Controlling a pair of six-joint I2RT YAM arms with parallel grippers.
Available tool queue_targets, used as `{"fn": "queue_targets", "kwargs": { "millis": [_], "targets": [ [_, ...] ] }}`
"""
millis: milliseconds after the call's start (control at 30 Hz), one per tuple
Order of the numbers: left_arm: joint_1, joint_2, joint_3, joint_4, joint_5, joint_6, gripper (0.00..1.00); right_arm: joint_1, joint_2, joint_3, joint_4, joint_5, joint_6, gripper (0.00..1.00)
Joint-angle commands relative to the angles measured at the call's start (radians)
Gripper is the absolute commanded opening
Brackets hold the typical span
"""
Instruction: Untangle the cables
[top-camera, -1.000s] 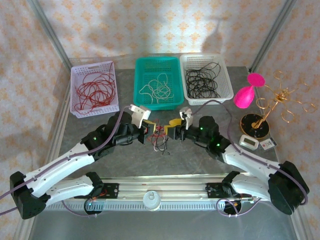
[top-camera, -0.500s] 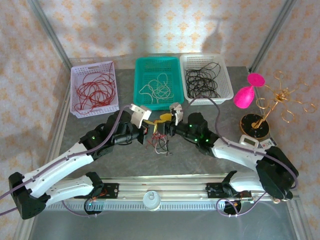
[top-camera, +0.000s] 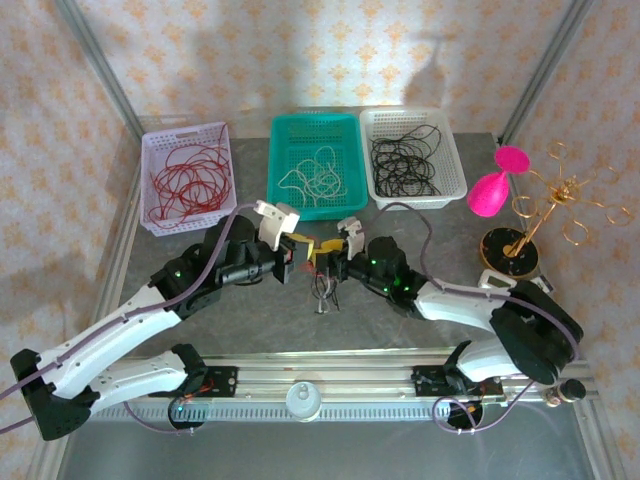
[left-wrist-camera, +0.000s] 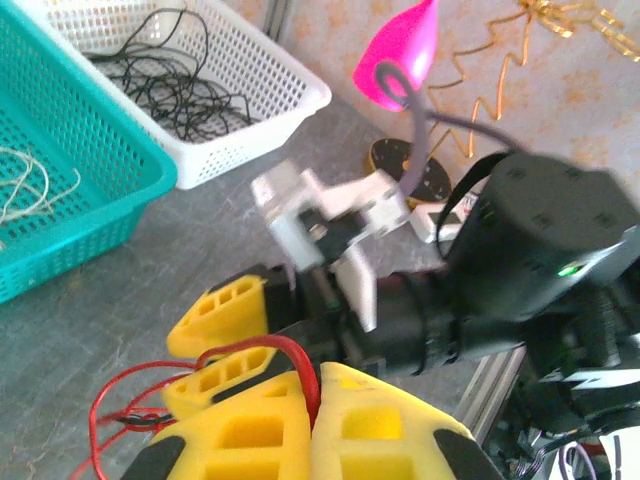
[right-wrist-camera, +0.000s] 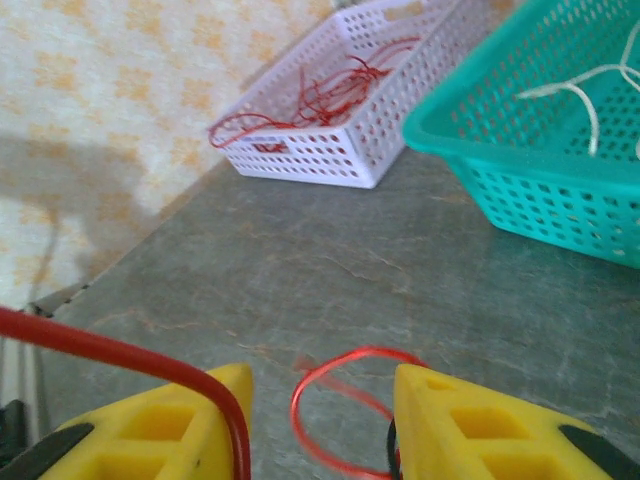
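Landmark: teal basket (top-camera: 313, 117), at the middle of the far row on the grey table (top-camera: 290, 320), with pale wires lying in it.
Left gripper (top-camera: 302, 248): just off the near wall of the teal basket, toward the arm bases, pointing right.
Left jaws: the yellow fingers are pressed together, and the left wrist view shows them pinching a red cable (left-wrist-camera: 305, 360) right at the tips.
Right gripper (top-camera: 326, 256): also just off the teal basket's near wall, at its right-hand end. It faces the left gripper and sits just beside it.
Right jaws: spread. In the right wrist view a thin red loop (right-wrist-camera: 370, 352) lies in the gap between the fingers, and a thicker red strand runs over the left finger (right-wrist-camera: 150, 430).
Cables (top-camera: 322, 285): a small bunch of red, dark and pale wires between the two grippers, trailing down to the table on the side away from the teal basket.
Left of the teal basket: a lilac basket (top-camera: 190, 222) holding red wires.
Right of the teal basket: a white basket (top-camera: 425, 201) holding black wires.
Further right, past the white basket: a pink balloon-shaped thing (top-camera: 492, 190) and a gold wire stand (top-camera: 545, 205).
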Motion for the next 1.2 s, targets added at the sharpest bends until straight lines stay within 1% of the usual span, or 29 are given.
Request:
{"fn": "queue_targets", "kwargs": {
  "millis": [0, 133, 300, 400, 533, 700, 833, 933, 1000, 1067, 1167],
  "targets": [
    [-0.009, -0.041, 0.083, 0.052, 0.014, 0.005, 0.0, 0.002, 0.058, -0.026, -0.012, 0.112, 0.023, 0.41],
    [-0.009, -0.035, 0.153, 0.035, 0.002, 0.028, 0.0, 0.002, 0.089, -0.075, 0.02, 0.208, 0.054, 0.41],
    [-0.009, -0.001, 0.284, -0.023, -0.057, 0.066, 0.0, 0.002, 0.113, -0.133, 0.021, 0.339, 0.081, 0.42],
    [-0.01, 0.013, 0.356, -0.053, -0.106, 0.075, 0.0, 0.002, 0.136, -0.143, 0.01, 0.375, 0.087, 0.42],
    [-0.009, 0.023, 0.412, -0.044, -0.161, 0.08, 0.0, 0.002, 0.153, -0.152, -0.016, 0.417, 0.1, 0.42],
    [-0.009, 0.046, 0.453, -0.02, -0.147, 0.092, 0.0, 0.002, 0.092, -0.18, -0.06, 0.482, 0.13, 0.43],
    [-0.008, 0.057, 0.462, -0.002, -0.139, 0.097, 0.0, 0.0, -0.043, -0.207, -0.14, 0.536, 0.131, 0.46],
    [-0.01, 0.055, 0.439, 0.006, -0.131, 0.096, 0.0, 0.0, -0.224, -0.21, -0.205, 0.513, 0.085, 0.49],
    [-0.009, 0.057, 0.422, 0.004, -0.118, 0.097, 0.0, -0.001, -0.355, -0.199, -0.243, 0.467, 0.033, 0.53],
    [-0.008, 0.061, 0.411, -0.002, -0.103, 0.096, 0.0, -0.004, -0.469, -0.179, -0.252, 0.338, -0.044, 0.57],
    [-0.009, 0.064, 0.396, 0.0, -0.092, 0.092, 0.0, -0.007, -0.552, -0.1, -0.304, 0.165, -0.117, 0.6]
  ]
}}
